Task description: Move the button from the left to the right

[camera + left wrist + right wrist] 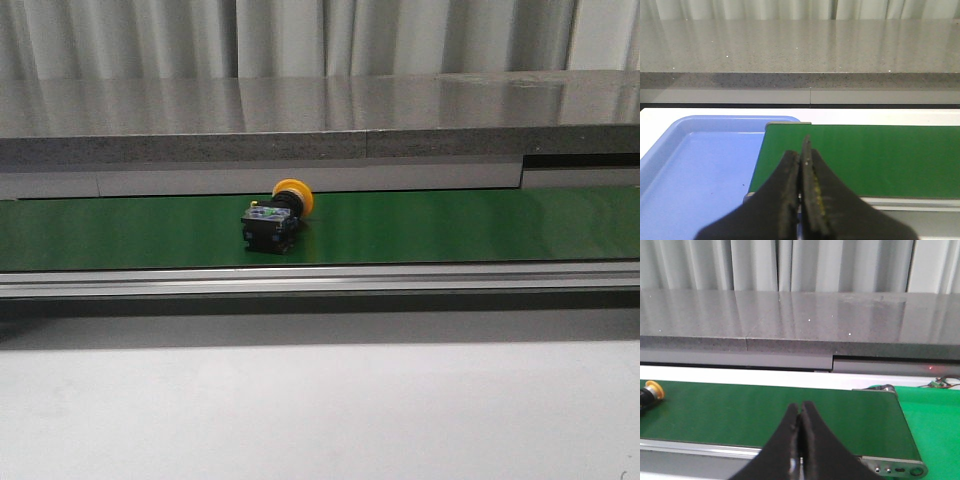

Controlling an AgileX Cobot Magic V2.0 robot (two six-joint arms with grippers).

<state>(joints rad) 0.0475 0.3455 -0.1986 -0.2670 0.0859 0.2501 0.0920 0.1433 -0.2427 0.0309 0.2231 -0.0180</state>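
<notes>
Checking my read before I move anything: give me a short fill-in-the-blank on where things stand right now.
1. The button lies on the ___ conveyor belt.
2. Its round cap is ___ in colour.
3. The left gripper fingers are ___ and hold nothing.
4. The tray beside the belt's end is ___.

Missing words: green; yellow; shut; blue

The button (pixel 276 218) lies on its side on the belt (pixel 450 228), a little left of the middle of the front view, its cap (pixel 294 195) turned toward the back and right, its body (pixel 268 229) toward the front. The belt runs left to right across the scene. A rail (pixel 320 280) borders its near edge, and the worktop (pixel 320 410) spreads before that. Behind the belt a long ledge (pixel 320 115) runs parallel to it, with curtains (pixel 300 38) behind the ledge.

At the belt's left end sits a tray (pixel 670 150), just beside it. The left pincer (pixel 802 152) hangs before that end, the right pincer (pixel 801 410) before the belt's right end.
</notes>
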